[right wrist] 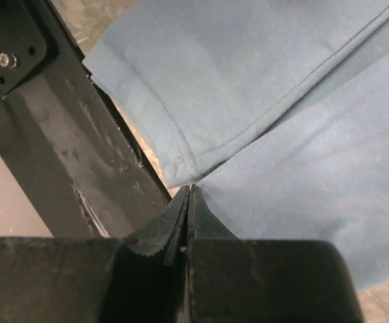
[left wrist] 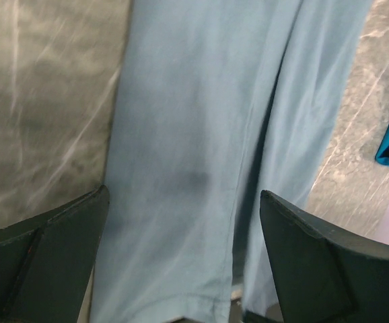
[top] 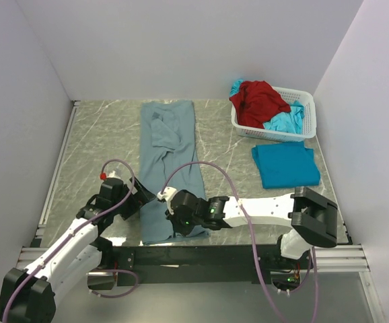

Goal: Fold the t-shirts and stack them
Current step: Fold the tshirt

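Top view: one dusty grey-blue t-shirt, folded into a long strip, lies mid table. One folded turquoise t-shirt lies at 3 o'clock. One red t-shirt and light-blue cloth fill the basket at 1 o'clock.
Left wrist: the left tool gapes wide over the strip.
Right wrist: the right tool is closed tight at the hem corner; whether it holds cloth is unclear
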Available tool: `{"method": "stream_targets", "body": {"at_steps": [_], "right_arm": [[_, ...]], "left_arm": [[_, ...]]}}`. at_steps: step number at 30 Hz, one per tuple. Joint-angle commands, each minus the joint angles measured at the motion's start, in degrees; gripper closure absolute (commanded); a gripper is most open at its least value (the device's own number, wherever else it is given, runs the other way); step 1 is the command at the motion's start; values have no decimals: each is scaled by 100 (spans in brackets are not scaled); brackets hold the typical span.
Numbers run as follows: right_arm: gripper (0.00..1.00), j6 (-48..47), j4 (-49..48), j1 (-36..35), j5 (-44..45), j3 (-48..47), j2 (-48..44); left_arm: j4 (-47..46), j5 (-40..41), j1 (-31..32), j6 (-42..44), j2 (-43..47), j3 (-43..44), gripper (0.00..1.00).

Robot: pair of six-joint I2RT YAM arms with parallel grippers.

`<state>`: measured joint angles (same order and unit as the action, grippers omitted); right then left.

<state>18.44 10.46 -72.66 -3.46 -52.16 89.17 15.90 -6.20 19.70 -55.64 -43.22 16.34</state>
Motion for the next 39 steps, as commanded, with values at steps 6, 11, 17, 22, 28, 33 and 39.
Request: {"method": "stream_targets", "body": {"at_steps": [6, 11, 17, 22, 28, 33, 39], "right_arm": [[59, 125, -193, -55, -84, -57, 339], [39, 186, -325, -55, -23, 48, -65], [15, 687, -36, 94, 802, 294, -847], [12, 1557, 307, 559, 1586, 891, -1550], [11, 2059, 351, 1307, 734, 1586, -2026], [13, 2356, 580, 1456, 488, 1788, -2035], [17, 2717, 115, 1527, -312, 2175, -1868]], "left_arm": [[1143, -198, 25, -509, 6, 634, 1], [1398, -320, 25, -624, 191, 546, 1], [1644, -488, 209, -878, 306, 432, 1], [2171, -260, 604, -1256, 209, 458, 4], [3094, -66, 851, -1950, 647, 335, 8], [2840, -435, 1070, -2136, 737, 1, 21], [2848, -374, 1369, -2039, -63, 80, 37]]}}
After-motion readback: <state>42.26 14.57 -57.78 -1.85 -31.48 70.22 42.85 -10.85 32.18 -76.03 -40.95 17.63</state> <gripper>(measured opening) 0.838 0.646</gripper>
